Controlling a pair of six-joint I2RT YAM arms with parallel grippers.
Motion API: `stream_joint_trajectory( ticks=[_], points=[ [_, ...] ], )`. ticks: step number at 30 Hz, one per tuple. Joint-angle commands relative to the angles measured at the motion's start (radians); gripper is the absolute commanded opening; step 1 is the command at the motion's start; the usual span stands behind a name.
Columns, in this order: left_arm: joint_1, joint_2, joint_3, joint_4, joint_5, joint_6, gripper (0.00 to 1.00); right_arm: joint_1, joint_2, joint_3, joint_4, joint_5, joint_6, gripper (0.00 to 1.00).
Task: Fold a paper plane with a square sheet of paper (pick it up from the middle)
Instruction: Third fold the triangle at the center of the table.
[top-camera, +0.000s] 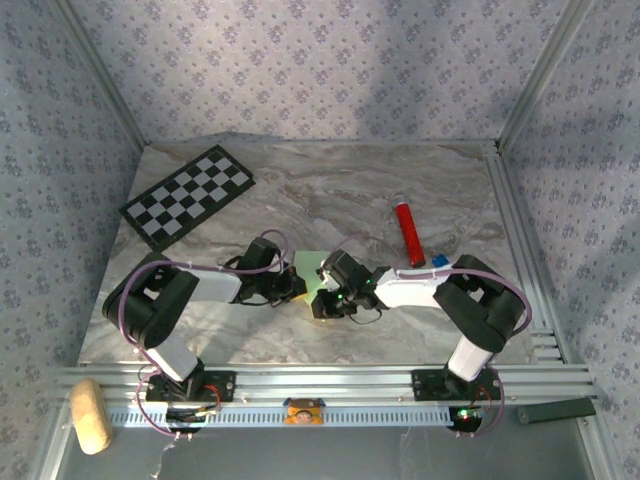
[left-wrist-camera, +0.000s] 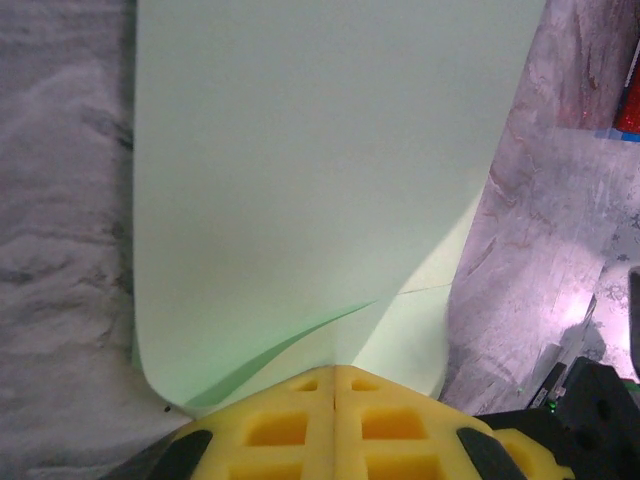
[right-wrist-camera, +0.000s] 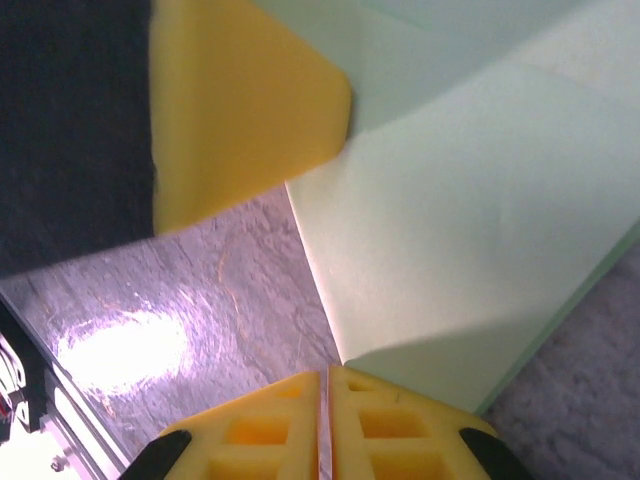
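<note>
Left pincer (left-wrist-camera: 333, 372) pinched shut on paper (left-wrist-camera: 320, 180); right pincer (right-wrist-camera: 326, 375) slightly open at its edge, per wrist views. Overhead adds tube (top-camera: 408, 231), checkerboard (top-camera: 188, 196).

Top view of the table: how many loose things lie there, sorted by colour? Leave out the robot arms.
Light green: 1, the sheet of paper
Red: 1, the tube
Black and white: 1, the checkerboard
Blue: 1, a small piece by the tube, too small to identify
Total: 4
</note>
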Motion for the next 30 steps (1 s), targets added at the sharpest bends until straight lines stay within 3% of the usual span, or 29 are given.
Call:
stream_joint_trajectory(
  ticks=[1, 10, 17, 25, 30],
  points=[
    [-0.002, 0.023, -0.006, -0.095, -0.069, 0.022, 0.00, 0.020, -0.030, -0.044, -0.076, -0.013, 0.016, 0.12],
    [-0.001, 0.023, -0.010, -0.091, -0.072, 0.019, 0.00, 0.025, -0.098, -0.111, -0.072, -0.015, 0.032, 0.12],
    [-0.002, 0.023, -0.010, -0.087, -0.066, 0.019, 0.00, 0.016, -0.184, -0.033, -0.081, -0.047, -0.008, 0.12],
    [-0.001, 0.027, -0.007, -0.085, -0.060, 0.020, 0.00, -0.020, -0.014, 0.092, -0.111, -0.042, -0.022, 0.13],
    [-0.001, 0.027, -0.006, -0.085, -0.063, 0.018, 0.00, -0.023, 0.049, 0.057, -0.090, -0.051, 0.000, 0.13]
  ],
)
